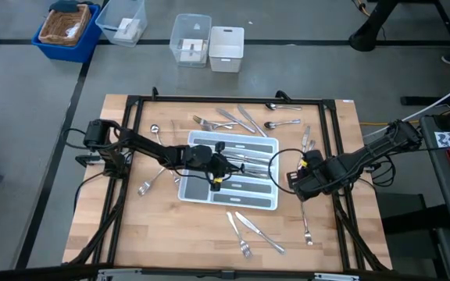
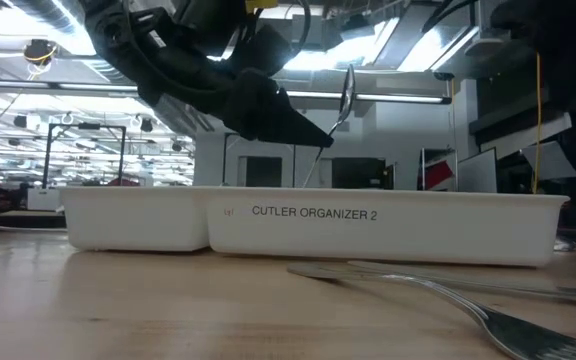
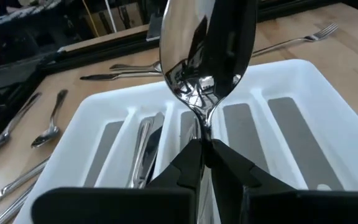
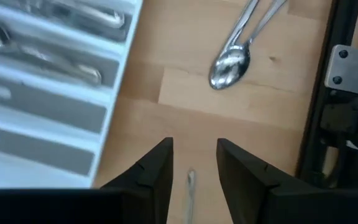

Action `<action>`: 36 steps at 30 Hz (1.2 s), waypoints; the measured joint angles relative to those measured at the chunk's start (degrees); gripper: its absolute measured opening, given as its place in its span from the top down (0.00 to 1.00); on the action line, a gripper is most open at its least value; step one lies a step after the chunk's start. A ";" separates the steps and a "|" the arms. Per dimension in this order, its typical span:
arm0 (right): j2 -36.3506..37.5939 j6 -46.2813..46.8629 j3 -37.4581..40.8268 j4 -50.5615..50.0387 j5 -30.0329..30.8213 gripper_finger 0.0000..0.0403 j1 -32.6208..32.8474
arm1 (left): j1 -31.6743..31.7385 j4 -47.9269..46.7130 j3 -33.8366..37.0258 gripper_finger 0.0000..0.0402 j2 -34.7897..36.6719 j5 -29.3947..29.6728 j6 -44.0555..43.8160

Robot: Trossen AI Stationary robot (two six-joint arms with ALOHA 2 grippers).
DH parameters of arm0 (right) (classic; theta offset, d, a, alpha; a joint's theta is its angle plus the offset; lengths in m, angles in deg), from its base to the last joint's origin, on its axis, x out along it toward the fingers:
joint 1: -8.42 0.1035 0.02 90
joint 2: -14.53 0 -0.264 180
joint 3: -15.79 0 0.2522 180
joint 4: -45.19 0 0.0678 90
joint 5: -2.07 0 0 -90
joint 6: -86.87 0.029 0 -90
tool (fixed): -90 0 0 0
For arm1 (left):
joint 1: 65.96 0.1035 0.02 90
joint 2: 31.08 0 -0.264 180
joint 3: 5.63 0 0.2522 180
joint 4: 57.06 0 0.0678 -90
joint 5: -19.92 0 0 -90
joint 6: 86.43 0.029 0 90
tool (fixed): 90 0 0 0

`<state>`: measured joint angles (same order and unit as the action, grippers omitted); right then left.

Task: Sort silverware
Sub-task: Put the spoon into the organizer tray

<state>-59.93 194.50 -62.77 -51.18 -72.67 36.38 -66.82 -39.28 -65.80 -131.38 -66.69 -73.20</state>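
One spoon (image 3: 207,56) is pinched by its neck in the left gripper (image 3: 205,155), upright over the white tray (image 1: 266,201); few pieces lie inside it yet; right gripper (image 4: 193,163) hovers spread and empty beside the tray; most silverware (image 1: 244,121) remains scattered on the table (image 1: 170,242).

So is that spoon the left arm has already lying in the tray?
No, not yet. The left gripper pinches the spoon by its neck, bowl up, above the tray; the low view shows it standing over the rim.
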 joint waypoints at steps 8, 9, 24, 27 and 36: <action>0.02 2.05 0.00 0.00 1.24 0.69 -3.05 | 0.02 -0.89 -0.09 0.95 0.02 0.18 -1.60; 0.02 1.96 0.00 0.00 1.57 0.69 -3.79 | 0.02 -0.93 -0.09 0.95 0.02 0.20 -1.66; 0.02 -2.93 0.00 0.26 2.32 0.69 -11.64 | 0.81 -4.20 -0.27 0.95 0.22 0.20 -6.74; 0.00 -2.93 0.00 0.46 2.32 0.69 -11.61 | 0.85 -4.40 -0.24 0.94 0.22 0.22 -8.74; 0.01 -2.91 0.04 0.56 2.31 0.69 -11.60 | 0.87 -8.48 -0.06 0.71 0.11 0.44 -12.49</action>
<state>-59.92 191.59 -62.73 -50.62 -70.37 24.78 -65.95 -47.76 -65.86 -131.26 -66.25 -85.70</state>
